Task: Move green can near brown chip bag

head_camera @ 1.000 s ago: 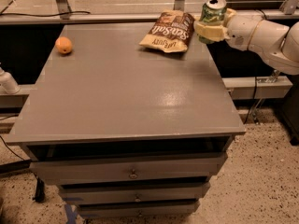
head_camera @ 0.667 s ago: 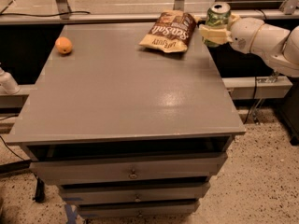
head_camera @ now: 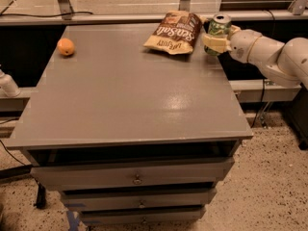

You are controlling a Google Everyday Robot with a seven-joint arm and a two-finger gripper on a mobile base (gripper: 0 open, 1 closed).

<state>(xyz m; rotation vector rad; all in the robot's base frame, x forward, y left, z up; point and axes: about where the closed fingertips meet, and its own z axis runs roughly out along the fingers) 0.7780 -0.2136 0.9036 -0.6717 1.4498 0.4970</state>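
The green can (head_camera: 219,29), with a silver top and pull-tab, stands upright at the far right edge of the grey table (head_camera: 130,95). My gripper (head_camera: 214,37) reaches in from the right and is shut on the can, its pale fingers (head_camera: 214,43) wrapped around the can's lower half. The brown chip bag (head_camera: 175,32), with white lettering and a cream band at its near end, lies flat just left of the can, a small gap between them.
An orange fruit (head_camera: 66,46) sits at the far left of the table. My white arm (head_camera: 269,52) extends off the table's right side. Drawers (head_camera: 137,177) run below the front edge. A metal rail and posts (head_camera: 120,17) line the back.
The gripper with the can has moved down and slightly left, staying close to the right of the chip bag. The bag and the orange have not moved.
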